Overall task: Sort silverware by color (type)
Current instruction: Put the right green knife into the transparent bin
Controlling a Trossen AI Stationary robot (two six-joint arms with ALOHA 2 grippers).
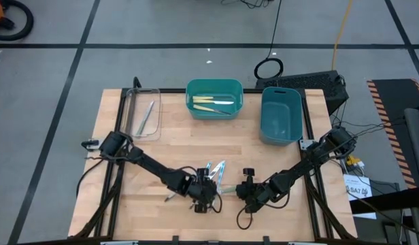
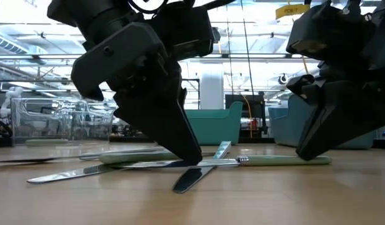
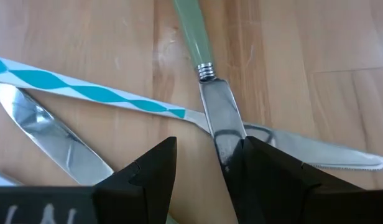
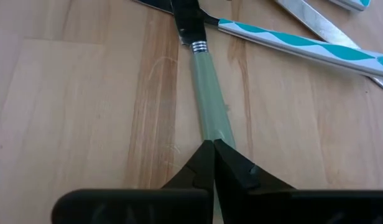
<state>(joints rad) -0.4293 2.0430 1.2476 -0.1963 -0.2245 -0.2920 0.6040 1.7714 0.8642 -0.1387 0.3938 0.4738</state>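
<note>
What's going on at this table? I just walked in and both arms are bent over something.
Both arms are down at the front middle of the wooden table, over a small pile of silverware. The right claw is shut just over the pale green knife handle; the left claw is open around that knife's blade. A teal-striped utensil lies crossed beside it. Yellow-handled pieces already lie in the teal bin, one piece in the clear tray; the blue bin looks empty.

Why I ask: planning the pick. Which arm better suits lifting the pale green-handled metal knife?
Right: the right gripper is just over the knife at its handle end; the left gripper stands open at its blade.
</note>
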